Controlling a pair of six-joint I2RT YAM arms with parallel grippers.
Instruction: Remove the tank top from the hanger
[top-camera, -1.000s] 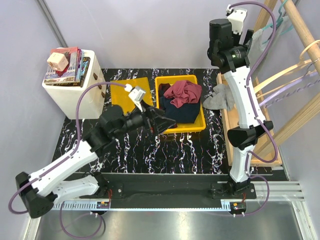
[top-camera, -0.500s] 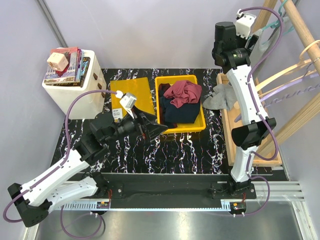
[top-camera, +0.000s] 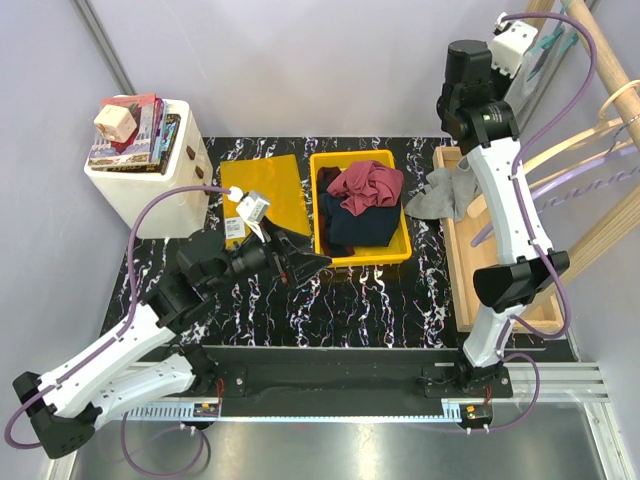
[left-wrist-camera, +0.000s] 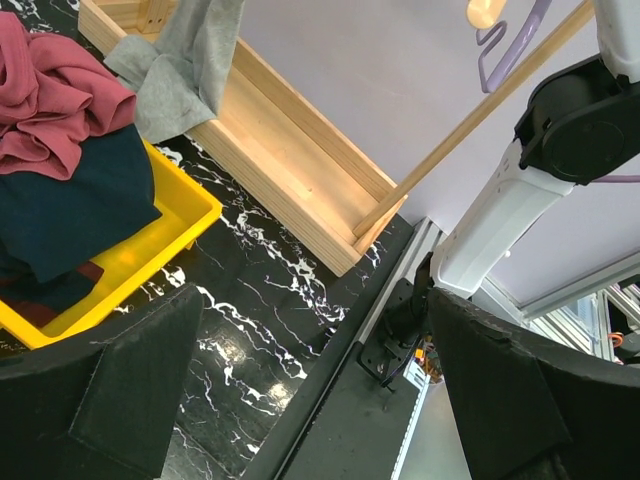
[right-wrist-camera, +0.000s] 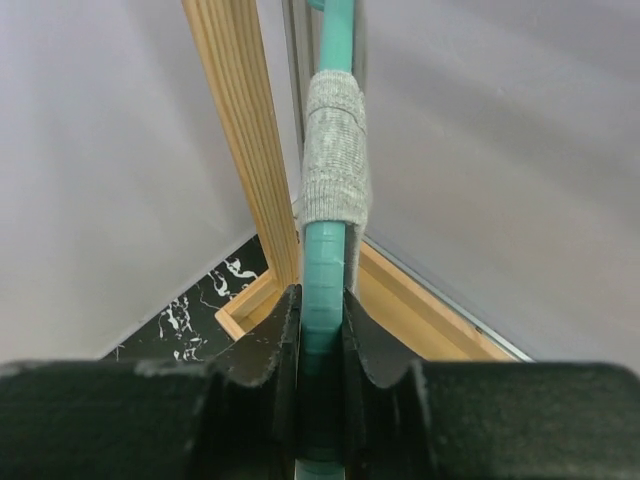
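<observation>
One teal hanger (right-wrist-camera: 325, 255), looped by one tank top strap (right-wrist-camera: 335, 150), is pinched by the right gripper (right-wrist-camera: 321, 305). The left gripper (left-wrist-camera: 315, 390) is held spread

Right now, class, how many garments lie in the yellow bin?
3: a red garment bunched on top toward the back, a navy garment beneath it, nearer the arms, and a dark red and black one. Others may be hidden underneath.
</observation>
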